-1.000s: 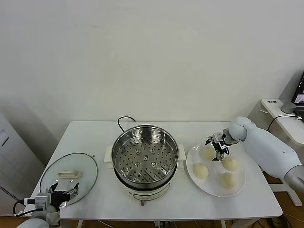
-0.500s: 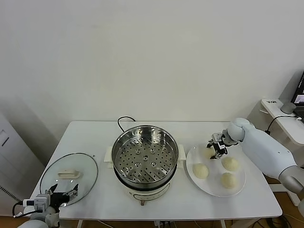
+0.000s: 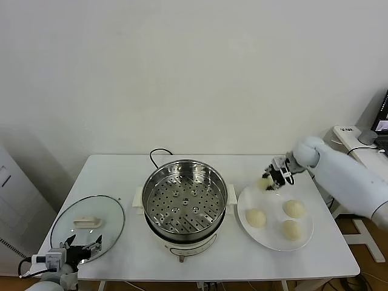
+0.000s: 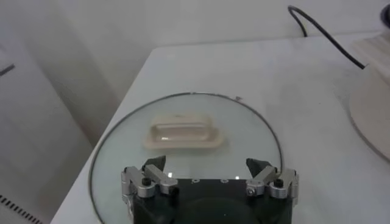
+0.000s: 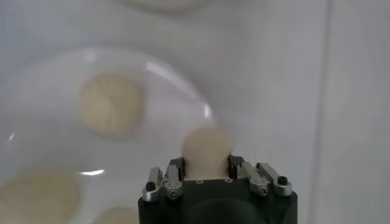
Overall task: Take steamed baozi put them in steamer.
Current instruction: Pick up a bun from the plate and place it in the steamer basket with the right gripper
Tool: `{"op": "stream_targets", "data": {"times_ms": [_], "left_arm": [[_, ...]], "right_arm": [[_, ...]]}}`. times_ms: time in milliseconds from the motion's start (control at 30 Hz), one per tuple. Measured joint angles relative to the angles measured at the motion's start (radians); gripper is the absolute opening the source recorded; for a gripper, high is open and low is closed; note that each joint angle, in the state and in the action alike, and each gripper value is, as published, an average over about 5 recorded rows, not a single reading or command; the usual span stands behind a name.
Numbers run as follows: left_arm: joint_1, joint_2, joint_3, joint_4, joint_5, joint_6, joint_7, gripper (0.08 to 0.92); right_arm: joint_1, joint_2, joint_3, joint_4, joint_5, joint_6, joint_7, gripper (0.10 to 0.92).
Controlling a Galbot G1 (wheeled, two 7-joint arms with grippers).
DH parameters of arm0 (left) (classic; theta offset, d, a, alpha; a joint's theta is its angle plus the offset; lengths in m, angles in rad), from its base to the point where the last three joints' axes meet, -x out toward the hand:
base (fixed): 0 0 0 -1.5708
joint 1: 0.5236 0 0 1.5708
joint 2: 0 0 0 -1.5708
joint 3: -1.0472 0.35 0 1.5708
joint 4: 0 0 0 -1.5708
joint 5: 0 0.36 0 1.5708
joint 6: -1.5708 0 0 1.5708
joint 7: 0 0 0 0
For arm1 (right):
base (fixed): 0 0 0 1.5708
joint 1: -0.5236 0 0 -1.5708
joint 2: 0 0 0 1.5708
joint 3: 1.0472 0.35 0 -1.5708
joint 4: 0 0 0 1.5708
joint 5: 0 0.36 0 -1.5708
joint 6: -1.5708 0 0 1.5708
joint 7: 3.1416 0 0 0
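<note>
My right gripper [image 3: 270,180] [image 5: 206,162] is shut on one cream-white steamed baozi [image 3: 264,183] [image 5: 207,150], held in the air above the far left edge of the white plate [image 3: 276,242]. Three more baozi lie on the plate [image 5: 42,122]: one at the left [image 3: 256,217] [image 5: 111,103], one at the right [image 3: 294,208], one at the front [image 3: 291,229]. The steamer [image 3: 184,195], a shiny steel pot with a perforated tray, stands to the plate's left with nothing in it. My left gripper [image 4: 209,168] hangs open over the near edge of the glass lid [image 4: 183,130].
The glass lid [image 3: 88,223] with its white handle lies flat at the table's front left. A black cord [image 3: 159,153] runs behind the steamer. A side table with devices [image 3: 364,142] stands at the far right.
The right gripper has shut on the plate's far-left baozi and lifted it off the plate, up and slightly back. The left arm has barely moved.
</note>
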Motion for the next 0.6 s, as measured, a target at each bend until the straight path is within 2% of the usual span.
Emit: {"op": "stream_targets", "data": {"times_ms": [300, 600], "left_arm": [[0.006, -0.001, 0.002, -0.015, 0.005, 0.005, -0.004, 0.823], [0.012, -0.001, 0.001, -0.012, 0.010, 0.005, -0.006, 0.823]], "right_arm": [[0.191, 0.118, -0.103, 0.026, 0.086, 0.192, -0.043, 0.463], [0.247, 0.275, -0.134, 0.049, 0.064, 0.440, -0.073, 0.467]]}}
